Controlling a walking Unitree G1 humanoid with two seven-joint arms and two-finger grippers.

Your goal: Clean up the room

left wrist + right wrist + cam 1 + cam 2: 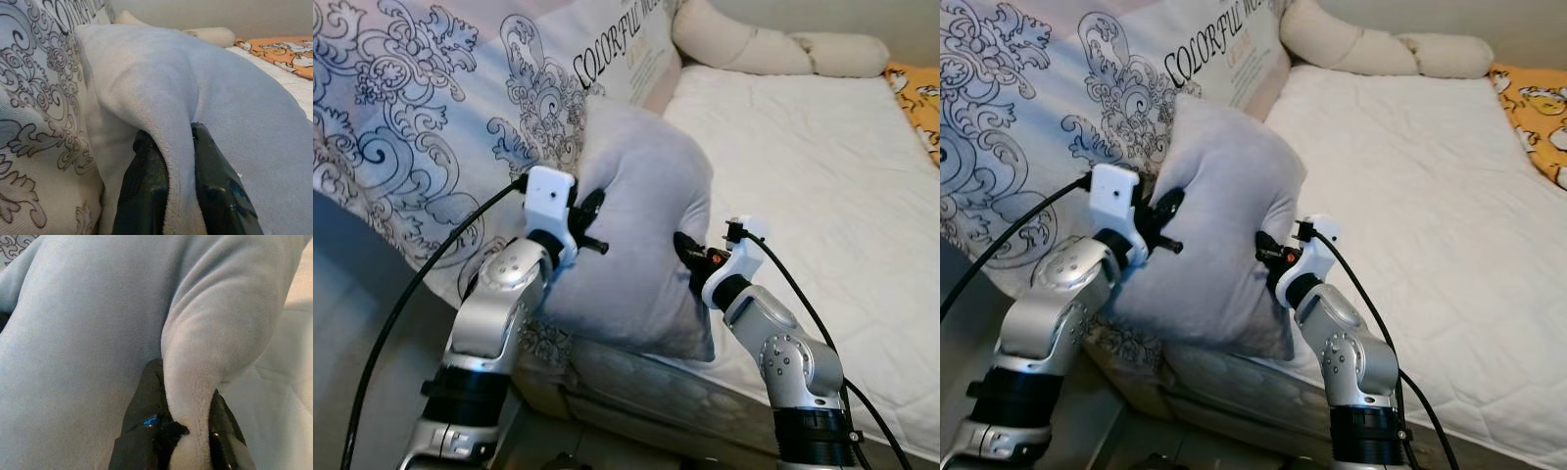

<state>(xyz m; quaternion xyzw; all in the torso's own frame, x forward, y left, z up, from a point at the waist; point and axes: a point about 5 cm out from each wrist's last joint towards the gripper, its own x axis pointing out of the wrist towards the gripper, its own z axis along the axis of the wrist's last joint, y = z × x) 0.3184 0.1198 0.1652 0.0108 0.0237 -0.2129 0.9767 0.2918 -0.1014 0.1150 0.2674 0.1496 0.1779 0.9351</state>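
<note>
both tools, left tool (592, 223) and right tool (690, 253), clamp the grey pillow (641, 225) against the patterned cushion (421, 117) on the bed (822, 176).

The patterned pillow (431, 127) carried black printed lettering reading "COLORFUL", cut off at the frame edge; smaller print beneath was illegible.

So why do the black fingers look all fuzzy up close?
In both wrist views the fingers sit too near the lens, so they blur, while the grey pillow they pinch looks soft. The eye views are sharper and evenly lit, with the patterned cushion crisp and no glare.
</note>
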